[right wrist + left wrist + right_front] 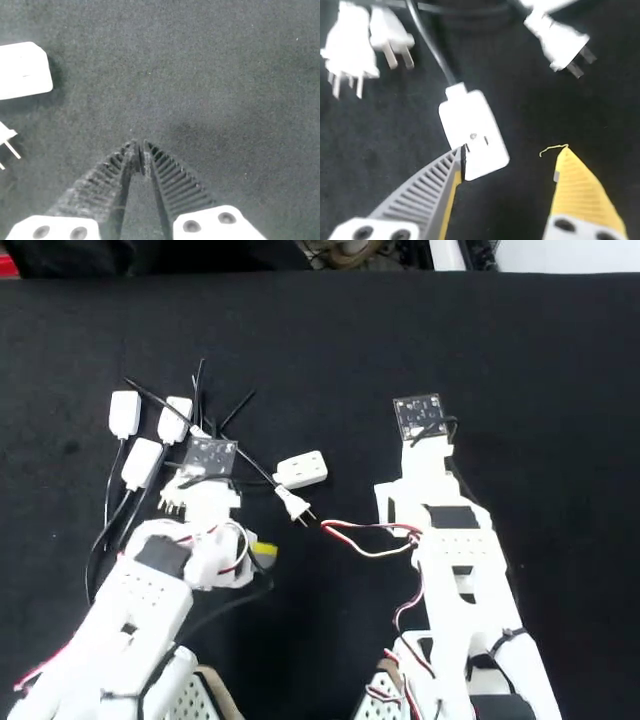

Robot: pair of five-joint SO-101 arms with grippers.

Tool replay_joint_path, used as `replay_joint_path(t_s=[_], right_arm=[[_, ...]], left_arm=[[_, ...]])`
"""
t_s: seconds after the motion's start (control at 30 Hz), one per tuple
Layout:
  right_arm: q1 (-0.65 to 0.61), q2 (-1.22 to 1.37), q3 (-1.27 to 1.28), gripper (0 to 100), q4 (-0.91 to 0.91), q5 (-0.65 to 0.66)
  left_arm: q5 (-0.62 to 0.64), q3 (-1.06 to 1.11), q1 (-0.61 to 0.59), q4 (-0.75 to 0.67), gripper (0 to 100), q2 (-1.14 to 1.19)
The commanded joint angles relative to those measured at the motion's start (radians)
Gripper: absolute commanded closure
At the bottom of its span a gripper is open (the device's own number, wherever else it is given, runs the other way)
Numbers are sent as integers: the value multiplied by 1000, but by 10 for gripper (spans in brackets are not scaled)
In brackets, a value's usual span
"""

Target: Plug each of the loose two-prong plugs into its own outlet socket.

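The left claw (512, 150) is released, its jaws spread wide over a white socket (472, 132) that lies flat on the black table (560, 360). The grey finger (432, 192) touches one edge of the socket body. The yellow finger (575, 187) stands well apart from the opposite edge. In the high view this claw works at about 8 o'clock from the table's centre.

Judged step: grasp this socket so that a plug can be mated to it.

1. Shift the claw sideways until the socket sits midway between the fingers. As it stands, closing would probably push the socket across the table rather than clamp it.
2. Grip across the sides of the body. Keep the slots (486, 141) clear of both fingers.
3. Keep the black cable (432, 50) out of the jaws, since a pinched cable would likely twist the socket.
4. Two plugs (350, 50) lie near the socket on one side and a third plug (560, 42) on the other. Avoid sweeping them.

The right claw (140, 147) is clenched on nothing and hovers over bare table. In the high view a second socket (302, 469) lies at 9 o'clock from that arm's head, with a loose plug (293, 504) just at the socket's 6 o'clock. This pair is the likely work for the right arm.
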Motion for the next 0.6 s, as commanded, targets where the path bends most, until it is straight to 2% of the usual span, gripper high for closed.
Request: replay_joint_path(t_s=[0.0,0.23,0.43,0.57], right_arm=[[15,-25,-2,985,-20,2],[15,-25,5,985,-21,2],[15,-25,8,985,-34,2],[15,-25,8,985,-34,2]], left_arm=[[15,-51,16,-31,708,163],[8,-107,15,-78,709,382],[8,-108,16,-77,710,399],[-23,-117,5,-71,756,387]])
